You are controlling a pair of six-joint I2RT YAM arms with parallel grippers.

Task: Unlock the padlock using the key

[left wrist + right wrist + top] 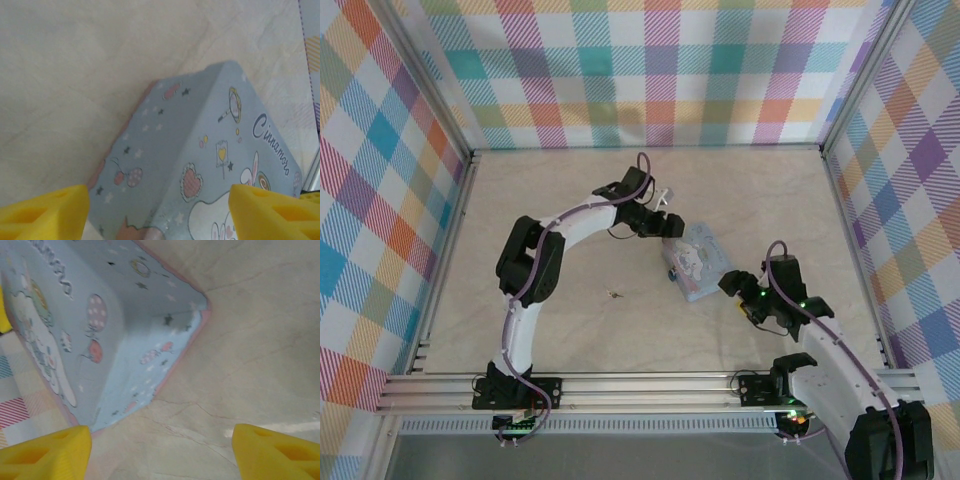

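One tiny dark, blackish-teal padlock (670,271) sits against the left edge of the pale blue cartoon-printed box (700,260), which lies flat on the beige table (550,200) right of centre. The shackle is too small to make out. The tiny thin pale metallic key (613,294) lies on the table to the left of the box, well apart from it and from both grippers. The left gripper (667,232) is positioned at the far left corner of the box. Its arm rises from the base, folds at a raised elbow and reaches forward and to the right. In the left wrist view the yellow finger pads (45,215) stand apart with the box between and beyond them, and nothing is clamped. The right gripper (732,284) is positioned at the near right edge of the box, with its arm angled forward and to the left. Its yellow pads are likewise apart, with bare table between them and a box corner just ahead.
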